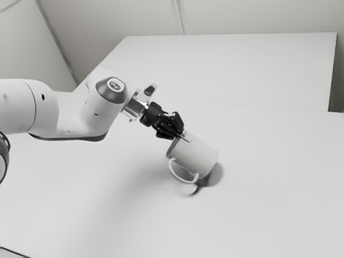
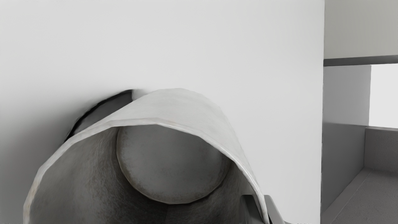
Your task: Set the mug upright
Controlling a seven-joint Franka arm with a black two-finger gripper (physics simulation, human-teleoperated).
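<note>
Currently, the step in hand appears to be righting the mug by its rim. The pincer is closed on the mug's wall at the rim, with one finger inside the mouth and the other finger outside. The mug is tilted above or against the bench: its mouth faces up toward the pincer, and its base points down toward the exterior view's right. Contact between base and bench cannot be confirmed.

Next, maintain the pinch and rotate the mug until the mouth faces straight up. Lower as required until the base seats flat, then release. Caution: the pinch takes in only a short part of the rim, so the mug may pivot or slip during rotation. Opening too early could let it topple.

Note the handle, which hangs on the mug's lower side, close to the bench; it may catch during the turn. The arm reaches in from the exterior view's left. A wall stands beyond the bench. No separate object appears to obstruct the turn.
</note>
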